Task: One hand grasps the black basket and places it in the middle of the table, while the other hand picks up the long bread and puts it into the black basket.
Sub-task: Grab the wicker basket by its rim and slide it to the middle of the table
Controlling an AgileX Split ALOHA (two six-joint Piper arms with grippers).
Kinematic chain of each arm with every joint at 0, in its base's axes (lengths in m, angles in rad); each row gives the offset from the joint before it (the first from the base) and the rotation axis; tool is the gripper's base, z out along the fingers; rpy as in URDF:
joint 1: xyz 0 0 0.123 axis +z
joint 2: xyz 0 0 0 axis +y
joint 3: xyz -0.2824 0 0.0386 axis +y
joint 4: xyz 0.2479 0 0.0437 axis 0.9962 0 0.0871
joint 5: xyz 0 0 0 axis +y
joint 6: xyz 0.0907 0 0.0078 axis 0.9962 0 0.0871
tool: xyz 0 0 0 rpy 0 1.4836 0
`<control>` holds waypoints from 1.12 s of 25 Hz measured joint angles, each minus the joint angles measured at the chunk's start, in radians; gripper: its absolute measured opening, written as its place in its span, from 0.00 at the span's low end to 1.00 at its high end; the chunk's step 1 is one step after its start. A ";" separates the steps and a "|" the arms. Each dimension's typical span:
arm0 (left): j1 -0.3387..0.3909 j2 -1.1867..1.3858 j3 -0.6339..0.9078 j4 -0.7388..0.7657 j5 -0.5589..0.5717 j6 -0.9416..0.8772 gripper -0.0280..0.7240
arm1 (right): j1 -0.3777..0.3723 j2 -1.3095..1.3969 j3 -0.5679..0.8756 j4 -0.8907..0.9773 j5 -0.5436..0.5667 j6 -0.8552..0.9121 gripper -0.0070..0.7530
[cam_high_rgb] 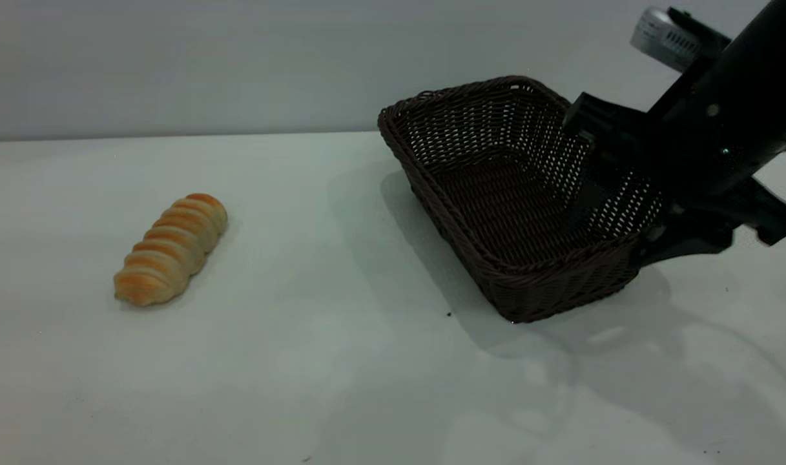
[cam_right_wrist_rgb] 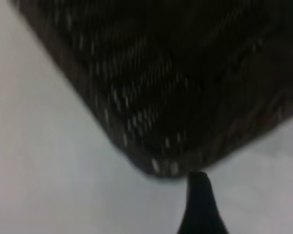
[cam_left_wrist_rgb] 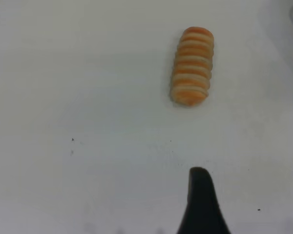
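Observation:
The black basket (cam_high_rgb: 496, 194) stands right of the table's middle, tilted, with its near corner low by the table (cam_high_rgb: 341, 361). My right gripper (cam_high_rgb: 615, 226) is closing on the basket's right wall, one finger inside and one outside. In the right wrist view the basket (cam_right_wrist_rgb: 166, 83) fills most of the picture, and a dark fingertip (cam_right_wrist_rgb: 199, 183) meets its rim. The long bread (cam_high_rgb: 171, 248) lies on the table at the left, apart from the basket. In the left wrist view the bread (cam_left_wrist_rgb: 193, 66) lies ahead of my left gripper (cam_left_wrist_rgb: 201, 195), with bare table between them. The left arm is out of the exterior view.
A grey wall rises behind the table's far edge. A few tiny dark specks (cam_high_rgb: 449, 314) lie on the tabletop. The right arm's black body (cam_high_rgb: 728, 129) reaches in from the upper right over the basket's right end.

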 joint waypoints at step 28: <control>0.000 0.000 0.000 0.000 0.031 0.000 0.76 | -0.018 0.170 -0.009 0.303 -0.237 0.023 0.73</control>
